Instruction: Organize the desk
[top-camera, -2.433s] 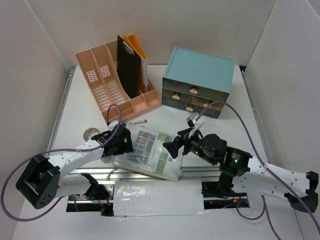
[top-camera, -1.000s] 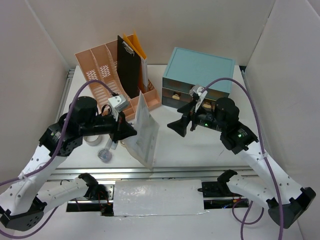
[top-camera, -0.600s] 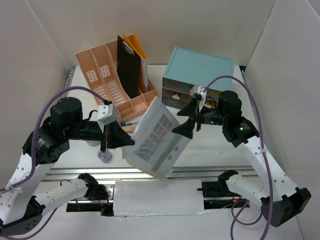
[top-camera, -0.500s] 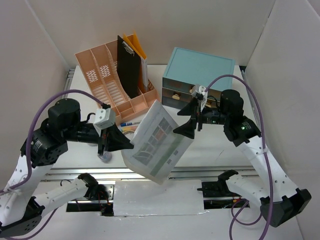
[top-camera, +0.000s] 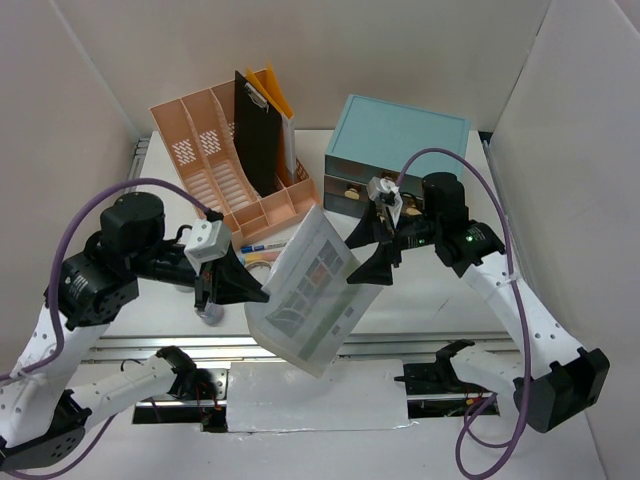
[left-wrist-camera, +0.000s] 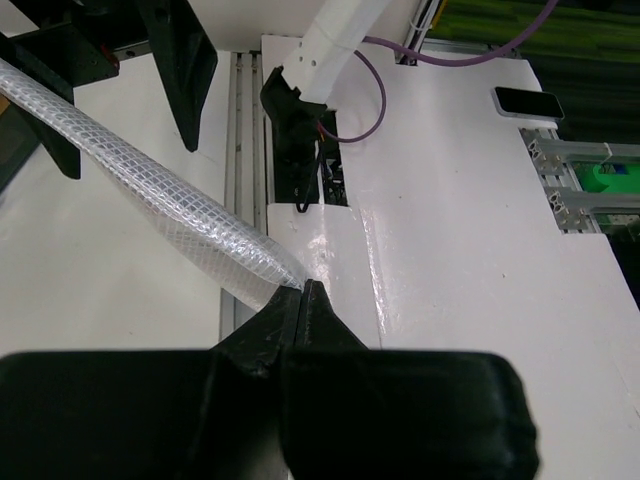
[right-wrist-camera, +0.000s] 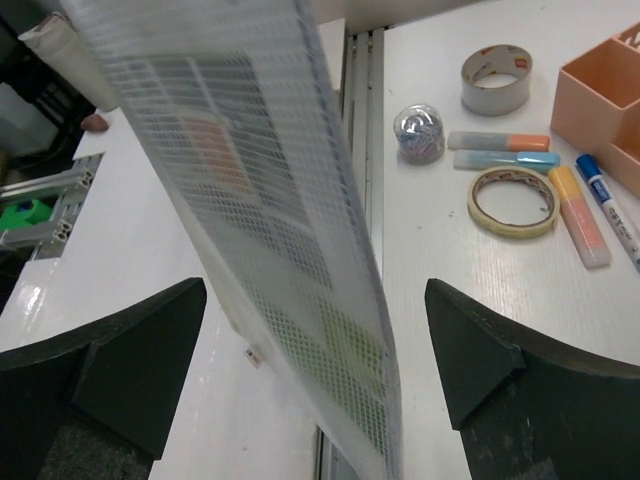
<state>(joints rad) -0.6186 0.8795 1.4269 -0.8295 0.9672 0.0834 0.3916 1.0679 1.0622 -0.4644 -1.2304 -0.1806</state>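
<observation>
As its wrist view alone confirms, left gripper (left-wrist-camera: 303, 288) pinches the mesh pouch (left-wrist-camera: 150, 215); right gripper (right-wrist-camera: 316, 290) gapes around it

No text, brand or number is legible; the sheet inside the mesh pouch (top-camera: 310, 290) shows only blurred coloured blocks.

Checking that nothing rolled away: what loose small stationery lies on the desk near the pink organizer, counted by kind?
Tape rolls: 2
Highlighters: 3
Blue-capped pen: 1
Clear dome of clips: 1
Total: 7
</observation>
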